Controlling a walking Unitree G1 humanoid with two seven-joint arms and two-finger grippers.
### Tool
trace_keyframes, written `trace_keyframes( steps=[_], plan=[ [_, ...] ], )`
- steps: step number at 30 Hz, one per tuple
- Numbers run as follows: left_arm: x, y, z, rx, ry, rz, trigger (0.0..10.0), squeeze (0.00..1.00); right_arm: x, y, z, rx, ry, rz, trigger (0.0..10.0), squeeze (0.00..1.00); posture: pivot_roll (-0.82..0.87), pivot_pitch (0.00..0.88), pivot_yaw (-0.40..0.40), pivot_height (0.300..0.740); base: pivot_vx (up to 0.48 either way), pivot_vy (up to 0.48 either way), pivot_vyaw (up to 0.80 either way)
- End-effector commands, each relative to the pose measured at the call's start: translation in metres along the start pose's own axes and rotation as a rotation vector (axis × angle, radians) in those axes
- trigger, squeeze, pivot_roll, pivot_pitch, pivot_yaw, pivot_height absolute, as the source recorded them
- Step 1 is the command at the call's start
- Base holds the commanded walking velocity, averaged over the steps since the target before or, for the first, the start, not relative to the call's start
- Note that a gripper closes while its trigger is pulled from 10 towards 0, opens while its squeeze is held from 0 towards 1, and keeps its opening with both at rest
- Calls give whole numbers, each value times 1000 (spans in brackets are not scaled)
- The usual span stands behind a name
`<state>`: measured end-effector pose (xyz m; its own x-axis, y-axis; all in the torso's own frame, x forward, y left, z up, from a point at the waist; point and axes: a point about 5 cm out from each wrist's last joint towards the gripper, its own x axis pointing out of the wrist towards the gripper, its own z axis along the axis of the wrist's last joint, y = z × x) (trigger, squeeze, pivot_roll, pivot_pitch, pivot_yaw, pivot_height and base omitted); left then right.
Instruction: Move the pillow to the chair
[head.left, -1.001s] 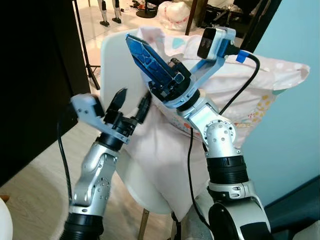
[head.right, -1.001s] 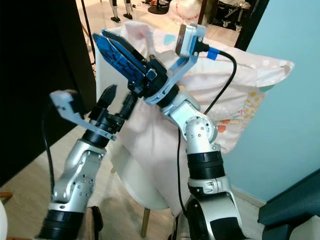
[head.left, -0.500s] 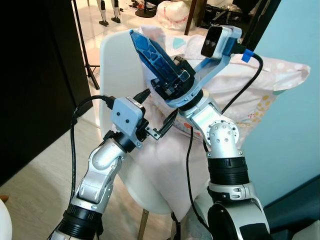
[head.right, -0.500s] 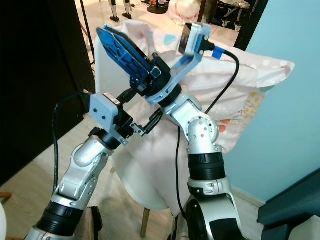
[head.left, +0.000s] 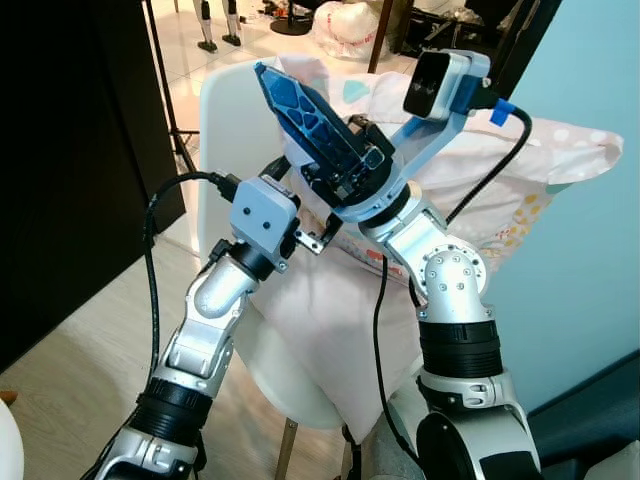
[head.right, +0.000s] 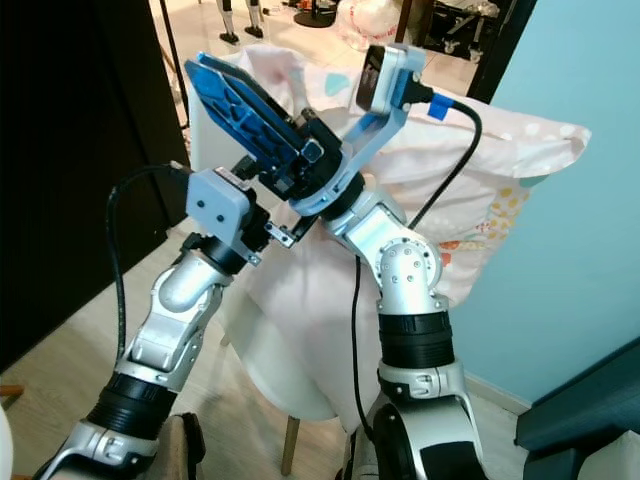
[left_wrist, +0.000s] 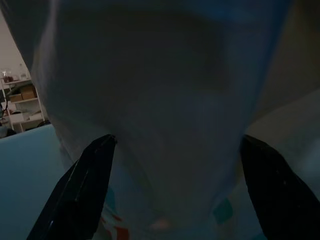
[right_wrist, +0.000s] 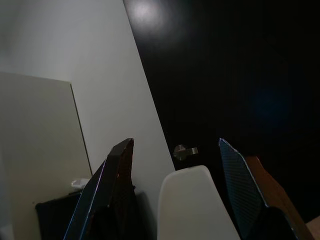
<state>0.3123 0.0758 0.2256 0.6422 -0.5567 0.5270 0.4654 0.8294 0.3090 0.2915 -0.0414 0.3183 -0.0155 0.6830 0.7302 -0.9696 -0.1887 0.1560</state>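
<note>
The pillow (head.left: 340, 320) is soft white cloth with pale dots and coloured prints, and it lies over the seat and back of the smooth white plastic chair (head.left: 225, 120), in the centre of the head views. Its lower corner hangs down in folds below the seat edge.

The left gripper (left_wrist: 172, 192) is pressed close against the pillow. In the left wrist view its two black fingers (left_wrist: 80, 192) stand wide apart with the dim cloth bulging between them, so it is spread open and not clamped. The right gripper (head.left: 300, 115) points up toward the upper left of the frame. Its fingers, covered with blue patterned pads, are parted and hold nothing; the right wrist view shows the chair top (right_wrist: 192, 205) between them.

Compared with one second ago, the left arm has risen and turned its wrist inward to the pillow. The right gripper has hardly moved.

The left fingertips are hidden behind the right arm in the head views.
</note>
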Motion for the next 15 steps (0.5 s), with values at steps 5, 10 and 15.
trace_keyframes(
  steps=[5,10,15],
  plan=[
    [10,1,2,-25,-44,11,10000,0,3,6,2,0,10,38,10000,541,-32,93,-135,553,0,0,0],
    [13,4,2,-49,-71,38,0,0,2,7,2,1,8,31,10000,541,-43,95,-133,553,0,0,0],
    [15,4,0,-45,-75,38,0,0,2,7,2,2,11,26,10000,541,-48,99,-130,553,0,0,0]
  ],
)
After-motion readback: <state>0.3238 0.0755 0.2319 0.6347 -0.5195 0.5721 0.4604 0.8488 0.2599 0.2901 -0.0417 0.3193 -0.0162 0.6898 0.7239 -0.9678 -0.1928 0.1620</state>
